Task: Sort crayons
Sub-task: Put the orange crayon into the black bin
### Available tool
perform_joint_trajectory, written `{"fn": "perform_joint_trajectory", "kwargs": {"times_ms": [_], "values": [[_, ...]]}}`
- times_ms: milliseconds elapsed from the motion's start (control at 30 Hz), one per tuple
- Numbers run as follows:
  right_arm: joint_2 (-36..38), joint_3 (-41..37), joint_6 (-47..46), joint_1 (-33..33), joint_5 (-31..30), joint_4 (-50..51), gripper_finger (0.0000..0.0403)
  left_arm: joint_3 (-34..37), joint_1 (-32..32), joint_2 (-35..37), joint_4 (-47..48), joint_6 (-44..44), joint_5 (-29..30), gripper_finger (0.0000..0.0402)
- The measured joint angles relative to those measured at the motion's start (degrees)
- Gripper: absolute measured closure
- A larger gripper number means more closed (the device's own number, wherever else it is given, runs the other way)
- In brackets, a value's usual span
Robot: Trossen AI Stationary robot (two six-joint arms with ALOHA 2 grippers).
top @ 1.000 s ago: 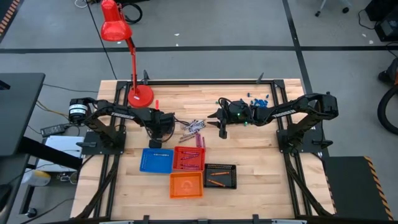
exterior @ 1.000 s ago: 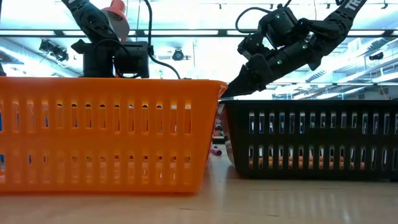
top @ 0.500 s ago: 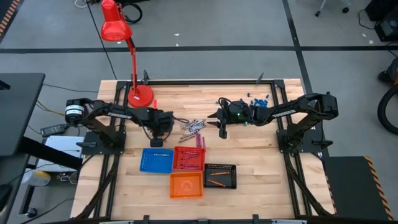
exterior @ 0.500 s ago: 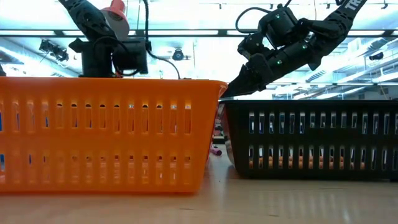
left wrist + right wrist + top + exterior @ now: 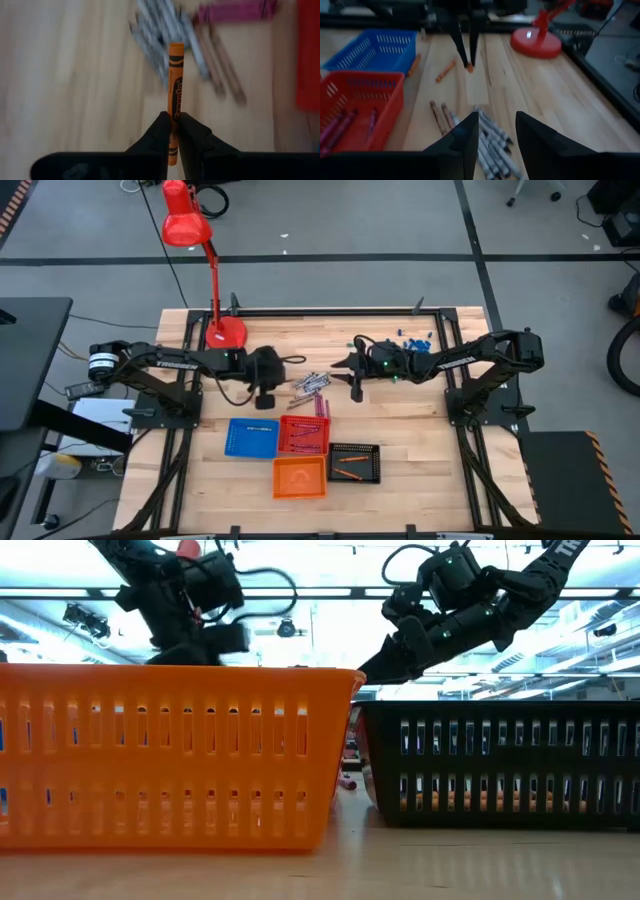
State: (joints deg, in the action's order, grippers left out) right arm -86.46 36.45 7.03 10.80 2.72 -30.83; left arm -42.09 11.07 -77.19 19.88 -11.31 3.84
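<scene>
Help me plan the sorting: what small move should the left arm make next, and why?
Probably carry it right, toward the open right pincer, to hand it over. The left pincer is shut on an orange crayon above the loose grey pile, and the black tray already holds orange crayons, so it looks like their bin. The right pincer hangs open over the pile, at the end of that path.

An orange crayon [image 5: 174,95] stands pinched at its lower end in the left hand [image 5: 171,131], pointing away from it. Just beyond lie grey crayons [image 5: 162,35] in a loose heap, brown ones [image 5: 220,65] beside them, and magenta ones [image 5: 235,11] farther off.
</scene>
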Motion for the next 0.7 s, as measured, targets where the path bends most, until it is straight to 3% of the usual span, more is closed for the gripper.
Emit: {"fn": "perform_joint_trajectory", "kwargs": {"times_ms": [400,567,700], "values": [[0.0,0.0,0.82,-3.92,-0.11,-16.22,0.0203,-0.11,-0.04,-0.2,-23.04,-6.1,-0.34,0.0372],[0.0,0.0,2.35,-4.68,-0.21,-20.91,0.0185,-0.11,-0.43,-0.2,-29.73,-6.26,-6.58,0.0372],[0.0,0.0,3.59,-5.24,-1.93,-23.29,0.0184,-0.11,-2.03,-0.17,-34.58,-6.47,-7.14,0.0372]]}}
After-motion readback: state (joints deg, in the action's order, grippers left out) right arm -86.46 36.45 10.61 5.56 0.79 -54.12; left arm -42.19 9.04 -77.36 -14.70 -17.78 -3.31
